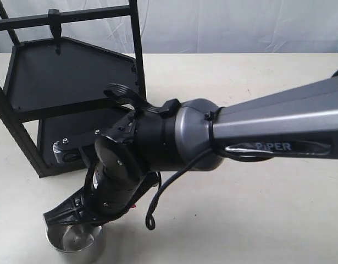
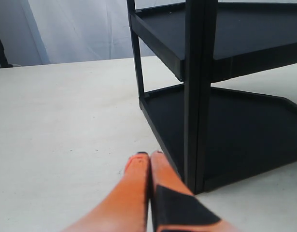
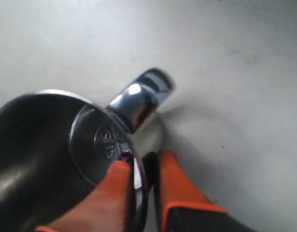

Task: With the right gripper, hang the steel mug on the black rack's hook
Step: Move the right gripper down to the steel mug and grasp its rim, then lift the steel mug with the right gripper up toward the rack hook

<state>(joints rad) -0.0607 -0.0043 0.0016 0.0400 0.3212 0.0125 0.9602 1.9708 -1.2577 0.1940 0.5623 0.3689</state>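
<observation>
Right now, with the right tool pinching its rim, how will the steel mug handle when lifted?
The steel mug looks rigid and probably light. Its polished wall may slip between the orange fingers, and the rim pinch could let it swing.

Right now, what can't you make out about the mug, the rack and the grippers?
- Mug: exterior view, the right arm hides part of it, and the frame's bottom edge cuts it.
- Mug handle: right wrist view, blurred.
- Right gripper: fingers straddle the mug's wall; whether it is clamped is unclear.
- Rack: left wrist view cuts off its top; hook shows only in the exterior view.
</observation>
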